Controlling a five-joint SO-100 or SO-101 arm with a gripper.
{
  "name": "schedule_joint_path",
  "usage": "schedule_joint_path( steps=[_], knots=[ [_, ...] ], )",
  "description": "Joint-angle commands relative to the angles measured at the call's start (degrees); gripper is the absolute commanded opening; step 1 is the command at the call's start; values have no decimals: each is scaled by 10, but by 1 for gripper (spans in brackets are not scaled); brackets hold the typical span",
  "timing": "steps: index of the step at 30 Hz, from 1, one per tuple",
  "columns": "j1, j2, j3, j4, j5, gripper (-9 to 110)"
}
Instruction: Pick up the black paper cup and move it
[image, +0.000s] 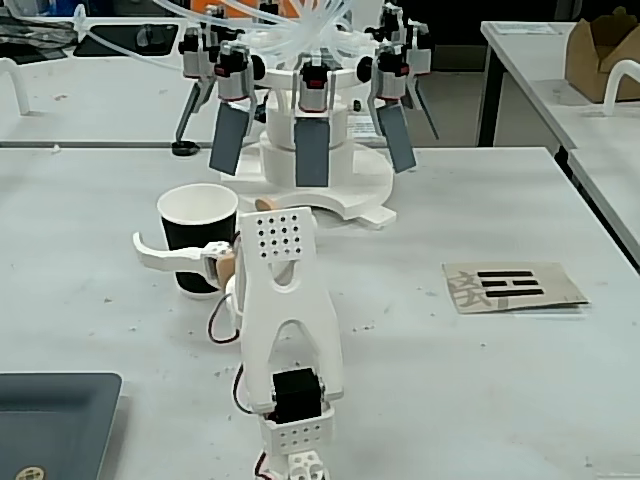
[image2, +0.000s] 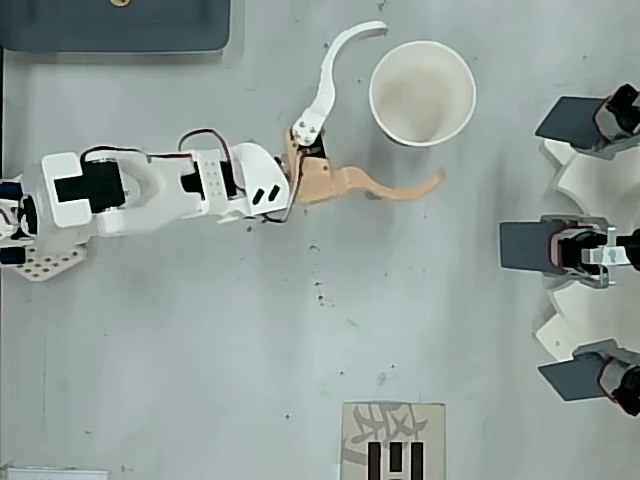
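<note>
You have the black paper cup (image2: 422, 92) standing upright on the table (image2: 200, 380), mouth up, its white inside plain in the overhead view and its black wall (image: 192, 250) showing in the fixed view; it sits in front of the white fixture with the grey paddles (image: 312, 155), clear of it.

Your jaws (image2: 412, 103) are spread wide and hold nothing; the white curved finger (image2: 332, 75) arcs past the cup's upper-left side in the overhead view, its tip near the rim but not touching; the tan finger (image2: 385, 187) runs below the cup, its tip just beyond the rim's lower edge, also apart from it; so the cup lies partly between the two fingers, though the jaws do not reach fully round it. In the fixed view the white finger (image: 170, 257) crosses in front of the cup's black wall about halfway up; whether it touches there you cannot tell from that angle.

Your arm (image2: 160, 187) stretches from its base at the left edge of the overhead view toward the cup; a dark grey tray (image2: 115, 25) lies at the top left, and a card with black bars (image: 512, 285) lies on the table well away from the cup.
</note>
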Motion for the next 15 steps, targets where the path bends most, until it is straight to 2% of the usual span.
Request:
schedule_joint_path(
  steps=[1,15],
  knots=[
    [-10,0,-45,-2,5,52],
    [-31,-63,-138,28,11,52]
  ],
)
